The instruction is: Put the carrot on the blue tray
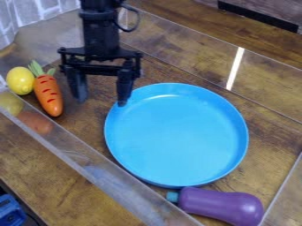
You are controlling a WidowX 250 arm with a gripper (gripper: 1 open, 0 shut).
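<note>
The carrot [48,94] lies on the wooden table at the left, orange with dark grooves and its green top pointing away. The blue tray [177,132] is a wide round plate filling the middle of the view, with nothing on it. My gripper [101,90] hangs pointing down between the two, just right of the carrot and over the tray's left rim. Its black fingers [79,86] stand wide apart and open, with nothing between them.
A yellow lemon [20,80] sits against the carrot's left side. A purple eggplant [221,207] lies beyond the tray's near edge at the lower right. A clear wall [71,154] runs along the table's near left side.
</note>
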